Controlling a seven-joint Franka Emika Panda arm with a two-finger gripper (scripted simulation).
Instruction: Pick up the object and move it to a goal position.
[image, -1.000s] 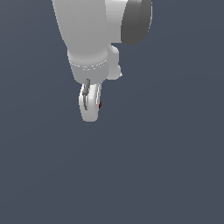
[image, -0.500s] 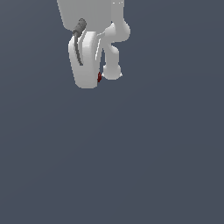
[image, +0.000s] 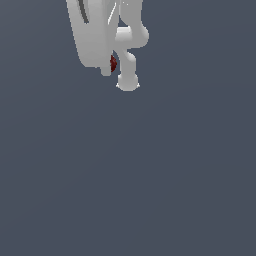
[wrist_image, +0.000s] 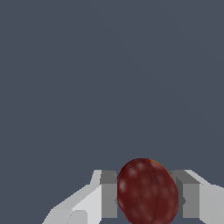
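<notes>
The object (wrist_image: 147, 191) is a dark red rounded blob, held between the two grey pads (wrist_image: 109, 194) of my white gripper (wrist_image: 146, 197), which is shut on it. In the exterior view the gripper (image: 116, 67) hangs near the upper edge, and only a sliver of the object (image: 113, 63) peeks out between the fingers. The white arm fills the space above it and runs out of the picture. No goal mark shows in either view.
A plain dark grey-blue surface (image: 150, 175) fills the background of both views. White jointed links show just right of the gripper in the exterior view.
The gripper with the object has risen toward the upper edge of the exterior view and looks larger. It has also turned, showing its side and one finger.
</notes>
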